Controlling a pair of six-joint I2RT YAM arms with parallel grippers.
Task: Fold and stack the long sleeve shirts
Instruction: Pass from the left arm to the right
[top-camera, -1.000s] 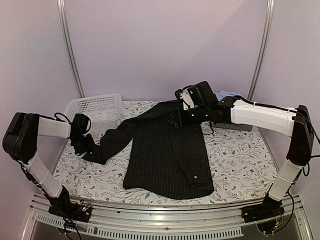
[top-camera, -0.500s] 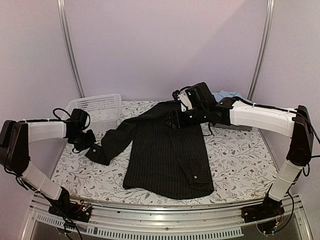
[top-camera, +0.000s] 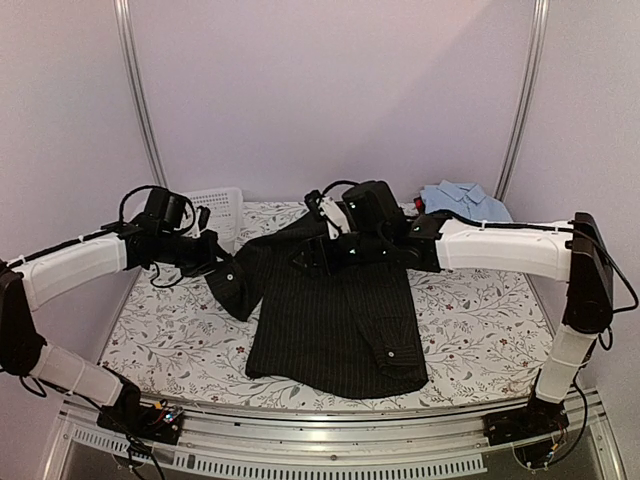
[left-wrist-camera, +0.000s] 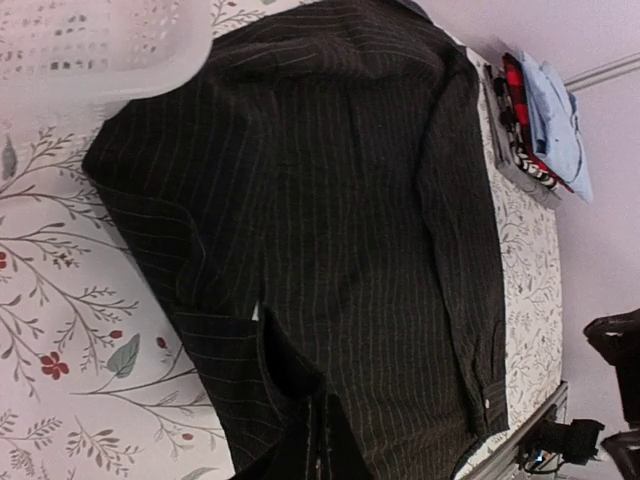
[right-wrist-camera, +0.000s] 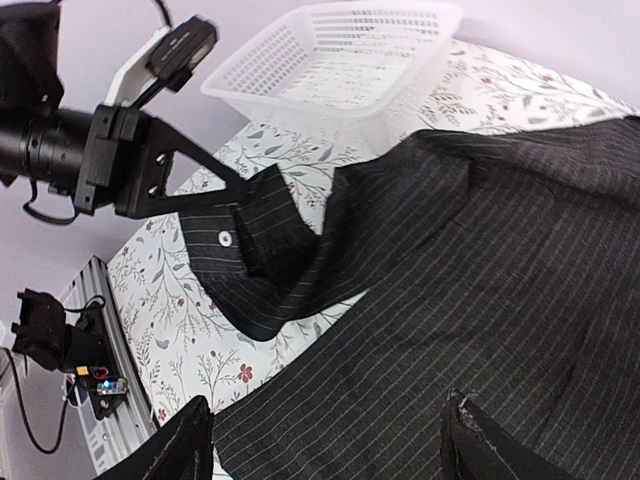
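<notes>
Spread shirt (top-camera: 335, 315) ctr of table (top-camera: 480, 330); basket (top-camera: 215, 205) back-L; folded shirt (top-camera: 462, 198) back-R.

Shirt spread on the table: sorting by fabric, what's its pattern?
The shirt is black with fine pale pinstripes; left wrist view shows it best.

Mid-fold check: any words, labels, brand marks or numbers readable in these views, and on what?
None can be read.
The black pinstriped shirt shows only stripes and small white buttons; no tag is visible.
The white mesh basket and the light blue shirt carry no legible print.
The tablecloth bears only a floral pattern.
</notes>
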